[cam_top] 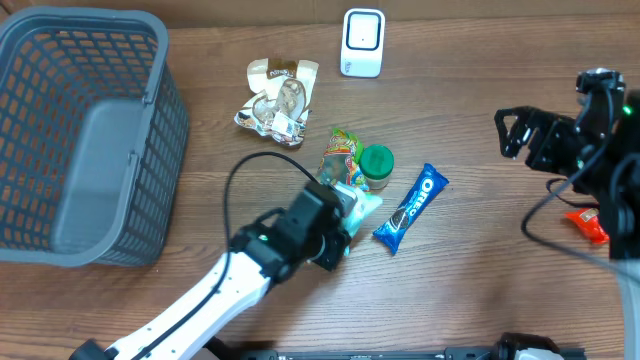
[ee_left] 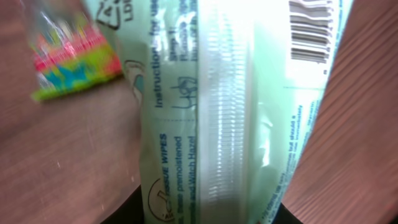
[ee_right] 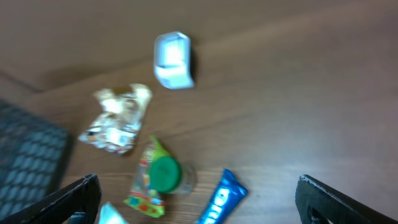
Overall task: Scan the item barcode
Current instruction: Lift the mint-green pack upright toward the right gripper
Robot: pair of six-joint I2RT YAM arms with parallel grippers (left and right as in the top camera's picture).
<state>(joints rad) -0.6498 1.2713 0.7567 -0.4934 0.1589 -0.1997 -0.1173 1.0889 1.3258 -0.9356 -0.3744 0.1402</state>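
The left end effector [cam_top: 340, 225] grips a pale green soft plastic pack of wipes [ee_left: 211, 124], which juts out ahead of its fingers with the printed barcode [ee_left: 314, 31] at the far end. The right end effector [cam_top: 520, 135] hangs wide open, well off to the side over the wooden counter [cam_top: 480, 290]. A white boxy scanner [cam_top: 362, 42] stands far beyond both.

On the one brown wooden table [cam_top: 470, 290] there were eight loose things, each the only one of its kind:

- one grey plastic mesh basket [cam_top: 160, 110]
- one white boxy barcode scanner [cam_top: 362, 42]
- one crumpled silver-and-cream foil wrapper [cam_top: 275, 100]
- one multicoloured snack sachet [cam_top: 340, 155]
- one small jar with a green lid [cam_top: 377, 162]
- one blue Oreo biscuit packet [cam_top: 412, 207]
- one pale green soft pack of wipes [ee_left: 211, 124]
- one orange-red packet [cam_top: 587, 224]
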